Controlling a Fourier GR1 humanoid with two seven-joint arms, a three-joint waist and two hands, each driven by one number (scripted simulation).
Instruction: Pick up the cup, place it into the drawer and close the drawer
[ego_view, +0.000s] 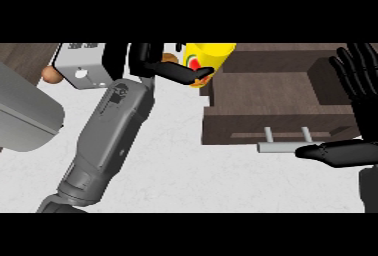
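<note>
Cup (207, 56) top cut off, side partly hidden by left hand (176, 73) curled round it, just left of open drawer (251, 120). Right hand (365, 107) spread, fingers up, at drawer's right w/ thumb nr handle (280, 146).

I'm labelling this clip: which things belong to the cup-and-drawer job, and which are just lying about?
Job: yellow cup, held by the left hand; open drawer; drawer handle; right hand, open at right edge.
Lying about: pale grey box; small brown round thing beside it; large grey object at left.
</note>
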